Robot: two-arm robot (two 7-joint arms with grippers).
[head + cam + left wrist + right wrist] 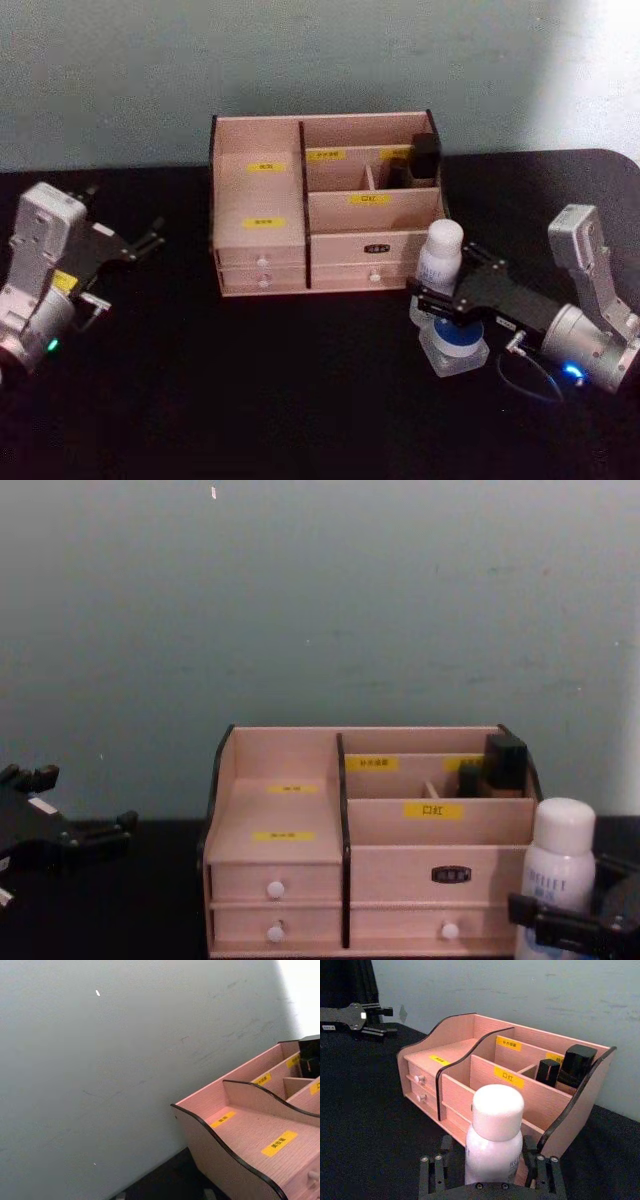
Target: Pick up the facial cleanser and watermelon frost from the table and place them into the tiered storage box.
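**Desk:** What does the head view give you?

**Operator:** I have the tiered storage box point(260, 205) at the back middle of the black table point(300, 400), with its drawers point(262, 262) facing me. The facial cleanser point(440, 255) stands upright just off the box's front right corner. It is inside the right gripper point(442, 288), which sits round the bottle's lower body, above its base. From up here I also get the watermelon frost point(458, 347). It sits on the table under that gripper, on my side of the bottle, blue lid up. The left gripper point(150, 237) is well off to the left, holding nothing.

**Desk:** Left wrist?

**Operator:** The wall point(100, 1085), and the box's left end, with stepped shelves carrying yellow labels point(279, 1142).

**Desk:** Right wrist?

**Operator:** This one puts the cleanser right in front of me, with the gripper's frame to either side and the box just behind. Black-capped bottles point(577, 1062) stand in the box's back right compartment. Far off, I see the left gripper's fingers spread apart. The right gripper is not clamped on the cleanser, merely set round it.

**Desk:** Chest?

**Operator:** Seen side on, the cleanser's dark lettering faces me. The bottle stands at the box's right end, and the right gripper crosses its lower part.
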